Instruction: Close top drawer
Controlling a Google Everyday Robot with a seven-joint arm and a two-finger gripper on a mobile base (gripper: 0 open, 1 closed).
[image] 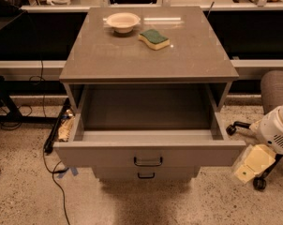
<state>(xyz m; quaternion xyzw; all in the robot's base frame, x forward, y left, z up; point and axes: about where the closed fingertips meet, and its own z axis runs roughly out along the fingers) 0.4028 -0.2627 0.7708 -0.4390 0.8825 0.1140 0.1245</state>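
The top drawer [104, 154] of the grey cabinet [148, 55] is pulled far out and is empty inside. Its flat grey front faces me, with a small dark bar handle [148, 161] at centre. Below it, the middle drawer's handle [146, 175] peeks out. My gripper [250, 165], cream-coloured on a white arm, hangs at the lower right, just beside the right end of the drawer front and apart from the handle.
A cream bowl [122, 21] and a green-and-yellow sponge [154, 38] lie on the cabinet top. An office chair [275, 90] with a wheeled base stands at the right. Cables [52, 172] run over the speckled floor at the left.
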